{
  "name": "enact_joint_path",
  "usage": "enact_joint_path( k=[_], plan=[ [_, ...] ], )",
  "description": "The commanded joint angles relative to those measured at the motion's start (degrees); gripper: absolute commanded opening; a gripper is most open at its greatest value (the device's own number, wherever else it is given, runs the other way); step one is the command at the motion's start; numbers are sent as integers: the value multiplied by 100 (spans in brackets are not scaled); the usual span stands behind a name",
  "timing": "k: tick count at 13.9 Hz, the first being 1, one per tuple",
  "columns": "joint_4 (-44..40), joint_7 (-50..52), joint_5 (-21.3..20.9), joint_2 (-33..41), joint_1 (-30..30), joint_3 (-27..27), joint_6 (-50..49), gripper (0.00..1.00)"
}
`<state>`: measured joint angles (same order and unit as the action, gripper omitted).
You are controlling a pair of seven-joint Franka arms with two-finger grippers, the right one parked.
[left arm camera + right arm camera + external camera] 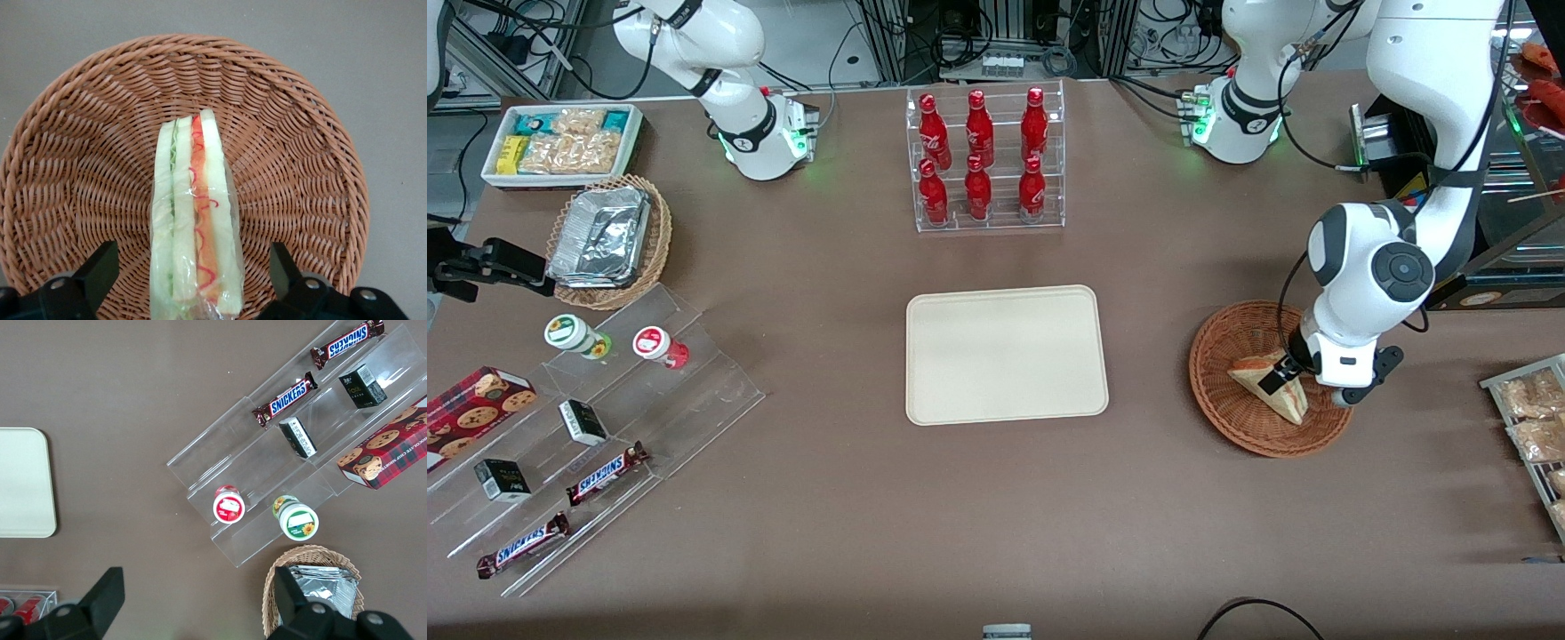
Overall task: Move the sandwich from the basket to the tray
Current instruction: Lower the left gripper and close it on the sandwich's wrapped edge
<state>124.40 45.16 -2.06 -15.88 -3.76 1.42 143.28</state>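
the sandwich (195,220) is in the basket (80,167) below the gripper (193,277), fingers spread wide and not yet touching (the tray (1005,354) is well apart); a loose pinch on the slick wrap could let it slip.

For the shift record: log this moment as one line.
phase: pre-grasp | gripper: open, fingers above sandwich | sandwich: in basket, not lifted | tray: nothing on it

Six red bottles (979,158) (two Snickers bars (607,473)).
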Motion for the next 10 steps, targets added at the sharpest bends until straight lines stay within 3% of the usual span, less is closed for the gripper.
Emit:
enact_joint_path(
  k=[1,5,6,7,8,9,10],
  plan=[
    [93,221,56,-64,-151,-27,166,100],
    [119,230,48,-126,-239,-27,166,98],
    [119,230,48,-135,-239,-27,166,78],
    [119,230,48,-143,-239,-27,157,43],
    [110,213,21,-144,-230,-27,148,14],
    [110,186,21,-144,-230,-27,139,0],
    [93,169,12,-144,-230,-27,122,0]
  ],
)
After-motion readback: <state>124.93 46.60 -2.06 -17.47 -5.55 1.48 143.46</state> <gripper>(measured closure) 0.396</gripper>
